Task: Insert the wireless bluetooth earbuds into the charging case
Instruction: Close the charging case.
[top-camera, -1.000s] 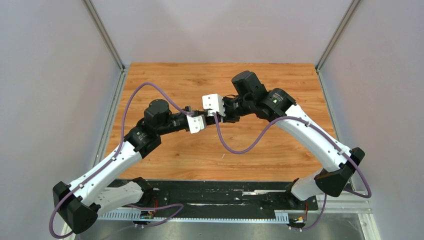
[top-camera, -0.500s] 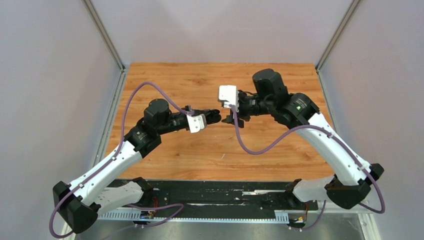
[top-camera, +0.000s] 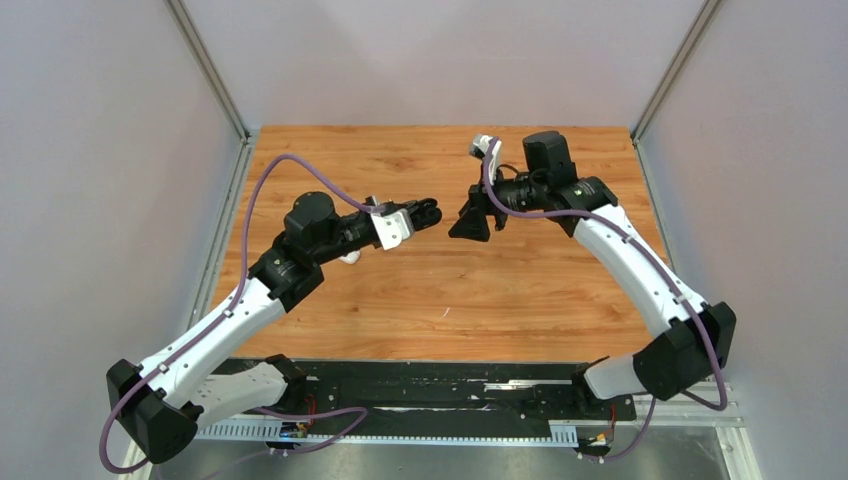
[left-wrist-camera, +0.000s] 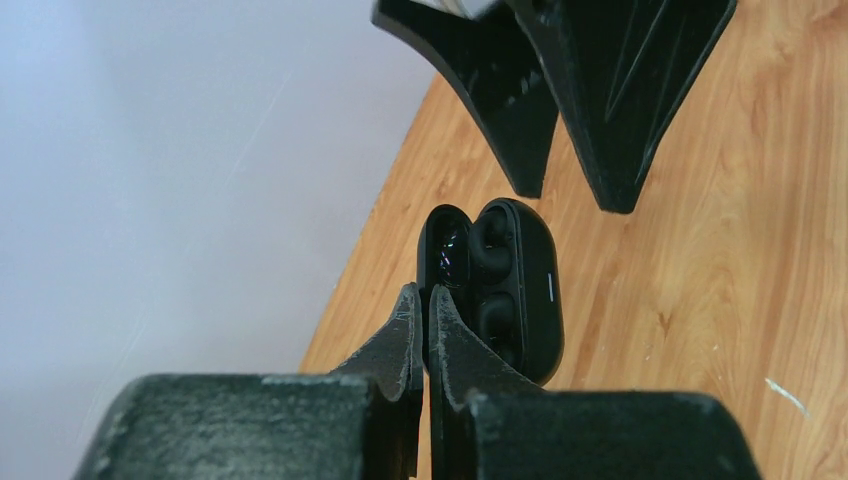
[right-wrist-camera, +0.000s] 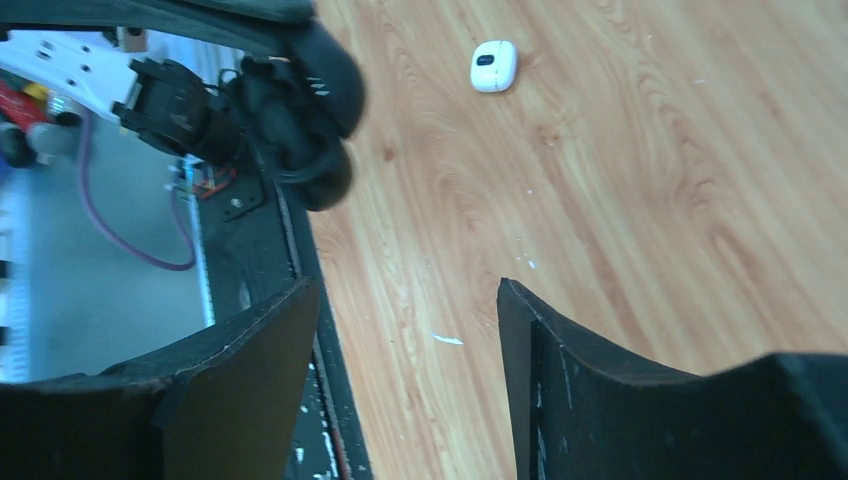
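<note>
Left wrist cam is showing the left claw (left-wrist-camera: 424, 300) squeezed tight shut, pinching the black charging case (left-wrist-camera: 520, 290) by its flipped-up lid (left-wrist-camera: 443, 250). The case is hanging open in the air over the middle of the table (left-wrist-camera: 760, 250), a bit toward the far edge. Two black earbuds (left-wrist-camera: 492, 255) are sitting inside it, one above the other, tho it's too dark to tell if they're pushed all the way in.

The right claw (left-wrist-camera: 575, 195) is pointing at the case from the other side w/ its 2 fingers spread wide & holding nothing. Its tips are near the case but not touching it.

Top cam is showing both arms reaching in toward each other, claws almost tip to tip.

A white case (right-wrist-camera: 493, 66) is lying on the table closer to the left edge & looks shut. In the top cam the left arm (top-camera: 250, 300) is partly hiding it.
</note>
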